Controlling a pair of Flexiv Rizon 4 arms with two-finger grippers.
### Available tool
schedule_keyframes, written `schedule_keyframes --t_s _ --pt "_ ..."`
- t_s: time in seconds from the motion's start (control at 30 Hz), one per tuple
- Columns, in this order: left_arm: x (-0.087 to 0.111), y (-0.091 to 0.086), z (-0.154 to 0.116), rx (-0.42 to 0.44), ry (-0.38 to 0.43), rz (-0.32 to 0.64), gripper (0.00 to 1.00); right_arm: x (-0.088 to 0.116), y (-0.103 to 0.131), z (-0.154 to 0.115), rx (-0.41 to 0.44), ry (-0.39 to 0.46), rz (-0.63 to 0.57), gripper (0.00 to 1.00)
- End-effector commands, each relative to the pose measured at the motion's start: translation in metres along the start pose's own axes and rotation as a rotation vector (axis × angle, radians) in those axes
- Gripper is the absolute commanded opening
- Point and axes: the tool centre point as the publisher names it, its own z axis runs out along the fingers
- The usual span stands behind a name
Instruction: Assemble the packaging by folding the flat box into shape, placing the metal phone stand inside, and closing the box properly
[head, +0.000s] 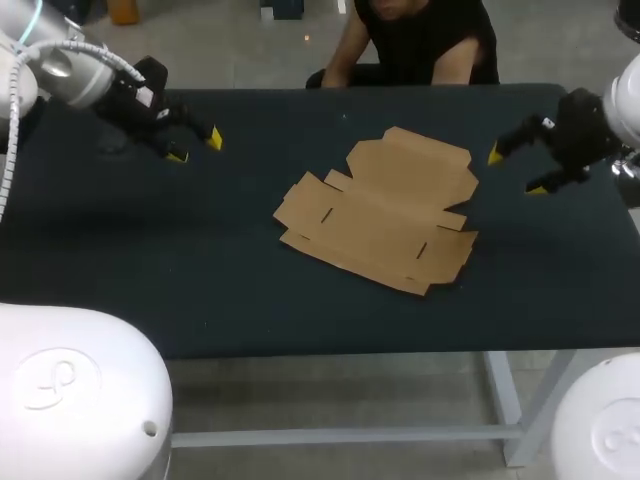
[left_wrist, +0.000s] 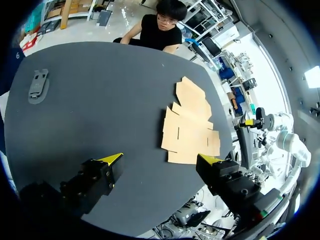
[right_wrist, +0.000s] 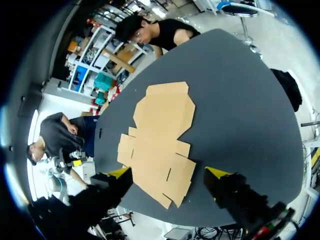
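The dark counter (head: 200, 260) fills the middle of the head view. Just right of centre on it lies the flat box (head: 385, 210), brown card fully unfolded, with no flap raised. Your left tool (head: 195, 147) hangs at upper left and your right tool (head: 516, 172) at upper right. Both have their yellow tips apart, hold nothing, and are well clear of the card. The grey metal phone stand (left_wrist: 38, 85) lies at upper left, close by the left tool, well apart from the box. To fold cleanly, you likely need one tool pinning the base panel while the other lifts a wall along its crease.
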Motion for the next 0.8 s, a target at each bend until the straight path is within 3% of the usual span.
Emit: schedule_keyframes --t_s 0.03,0.27,0.63,0.8 --pt "-0.003 -0.004 0.008 -0.025 0.015 0.029 1.00 0.000 0.001 -0.001 0.005 0.004 -0.002 1.00" --pt "0.007 -0.009 0.029 -0.084 0.064 0.132 1.00 0.000 0.001 -0.001 0.005 0.004 -0.002 1.00" --pt "0.010 -0.026 0.072 -0.177 0.111 0.191 1.00 0.003 0.006 0.008 0.025 0.013 0.057 1.00" --pt "0.014 -0.029 0.095 -0.214 0.083 0.219 1.00 0.006 0.005 0.012 0.036 0.021 0.048 1.00"
